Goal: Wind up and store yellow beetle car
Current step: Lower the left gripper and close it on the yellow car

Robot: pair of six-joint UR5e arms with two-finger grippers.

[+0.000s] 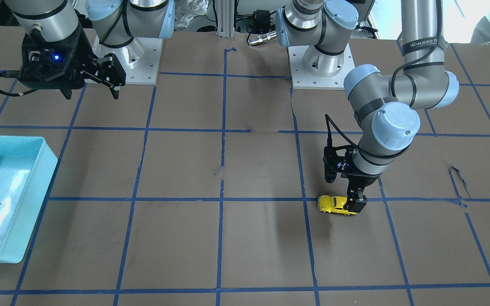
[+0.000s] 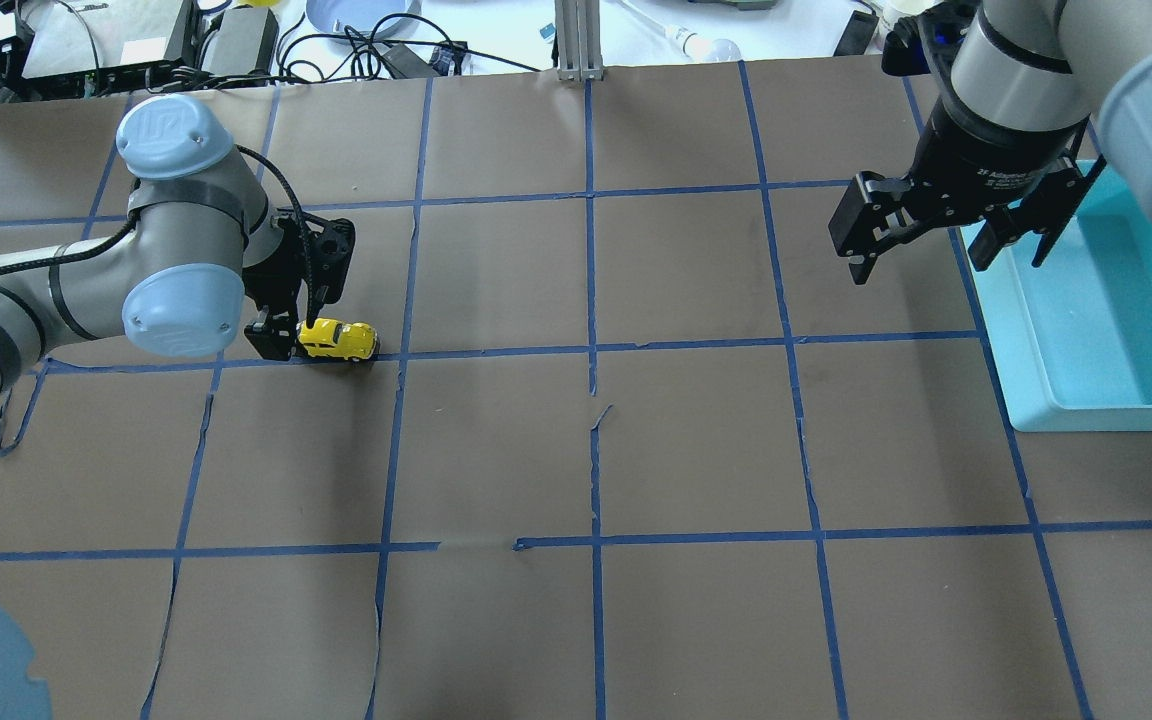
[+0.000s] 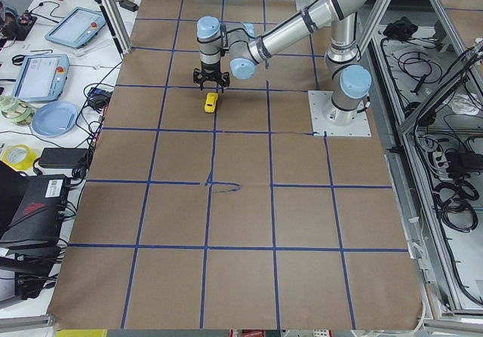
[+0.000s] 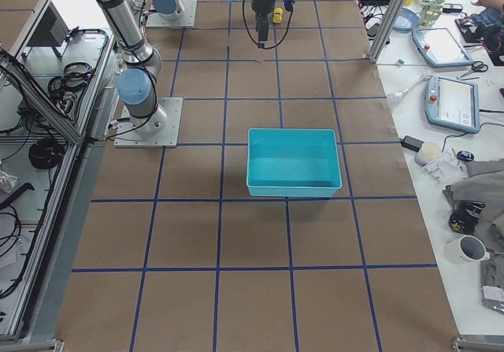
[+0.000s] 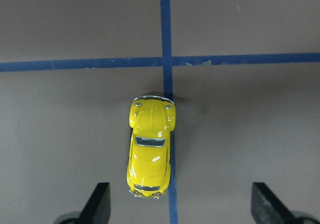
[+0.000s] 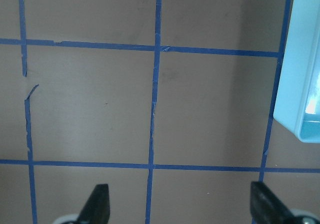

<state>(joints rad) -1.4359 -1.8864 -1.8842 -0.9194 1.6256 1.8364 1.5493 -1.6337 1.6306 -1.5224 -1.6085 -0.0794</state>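
The yellow beetle car (image 5: 150, 151) stands on its wheels on the brown table, along a blue tape line. It also shows in the overhead view (image 2: 338, 340) and the front view (image 1: 333, 205). My left gripper (image 5: 180, 209) is open and low over the table. The car's rear end lies just between its fingertips, nearer the left finger (image 5: 97, 201), and touches neither. In the overhead view the left gripper (image 2: 281, 335) is at the car's left end. My right gripper (image 2: 926, 255) is open and empty, held above the table beside the teal bin (image 2: 1016, 340).
The teal bin (image 1: 45, 170) is open-topped and sits on the robot's right side; its corner shows in the right wrist view (image 6: 305, 83). Blue tape lines grid the brown table. Cables and equipment lie beyond the far edge.
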